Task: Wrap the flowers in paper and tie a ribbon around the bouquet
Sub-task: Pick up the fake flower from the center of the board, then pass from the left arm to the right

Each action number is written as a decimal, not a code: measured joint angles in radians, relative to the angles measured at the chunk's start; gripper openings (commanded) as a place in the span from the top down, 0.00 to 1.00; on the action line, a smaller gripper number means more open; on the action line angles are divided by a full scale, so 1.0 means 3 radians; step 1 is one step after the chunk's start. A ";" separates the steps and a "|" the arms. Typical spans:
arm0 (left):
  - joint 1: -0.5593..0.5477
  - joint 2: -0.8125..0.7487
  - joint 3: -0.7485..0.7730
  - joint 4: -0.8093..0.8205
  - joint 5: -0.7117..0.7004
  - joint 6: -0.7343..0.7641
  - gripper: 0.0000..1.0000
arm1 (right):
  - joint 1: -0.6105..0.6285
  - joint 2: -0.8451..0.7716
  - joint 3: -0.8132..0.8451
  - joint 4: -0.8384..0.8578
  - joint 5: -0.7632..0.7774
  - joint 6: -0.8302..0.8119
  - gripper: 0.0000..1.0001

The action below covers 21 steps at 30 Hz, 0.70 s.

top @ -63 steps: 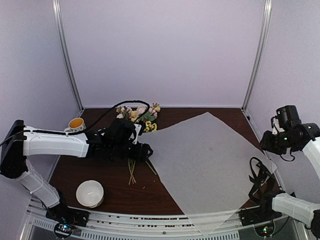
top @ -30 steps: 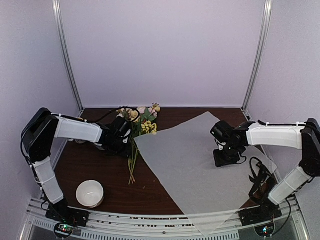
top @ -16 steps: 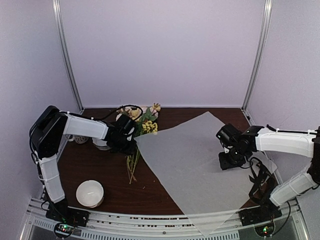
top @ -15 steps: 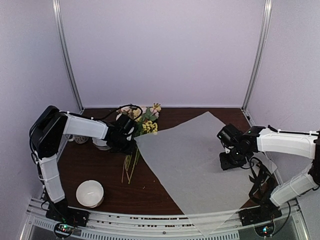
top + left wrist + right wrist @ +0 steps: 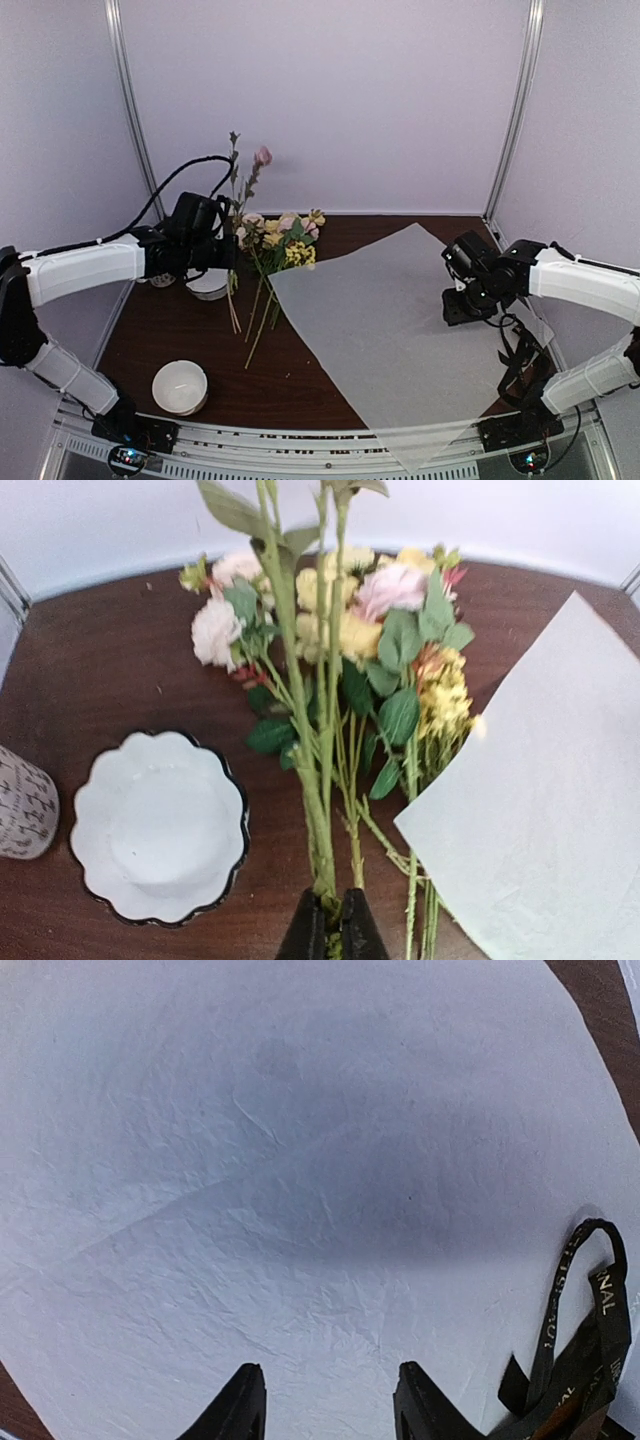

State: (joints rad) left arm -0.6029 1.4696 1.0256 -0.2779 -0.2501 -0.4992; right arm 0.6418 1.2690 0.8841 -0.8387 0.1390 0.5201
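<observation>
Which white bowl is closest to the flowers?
The wavy-edged bowl with the dark rim, right beside the flowers. The plain round bowl sits farther off, near the table's front edge.

Your left arm (image 5: 85,272) stretches from the left side toward the middle, held high, with the left gripper (image 5: 322,935) clamped tight on the flowers (image 5: 340,640). Your right arm (image 5: 590,282) reaches in from the right, wrist angled downward, the right gripper (image 5: 328,1405) parted and holding nothing.
</observation>
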 measured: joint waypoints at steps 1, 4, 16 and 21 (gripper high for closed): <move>0.0000 -0.0120 -0.0005 0.0050 -0.0027 0.0033 1.00 | 0.0000 -0.0004 0.0060 0.0000 -0.0003 -0.0005 0.55; -0.0025 -0.0478 -0.0093 0.0258 -0.0086 0.0154 1.00 | 0.0004 -0.0066 0.0179 0.0052 -0.0038 -0.0062 0.55; -0.1203 -0.1260 -0.0590 0.1678 0.0752 0.0933 1.00 | 0.0676 -0.0345 0.0783 0.1737 -0.1400 -0.0243 0.32; -0.1255 -0.1045 -0.0589 0.2227 0.1205 0.0819 1.00 | 0.0941 -0.0013 0.1172 0.2452 -0.1640 -0.0179 0.19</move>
State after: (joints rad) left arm -0.9794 1.1561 0.8490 0.3901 0.1116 -0.2535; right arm 0.9241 1.2652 1.2358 -0.1032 -0.3531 0.4664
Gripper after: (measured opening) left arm 0.041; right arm 0.784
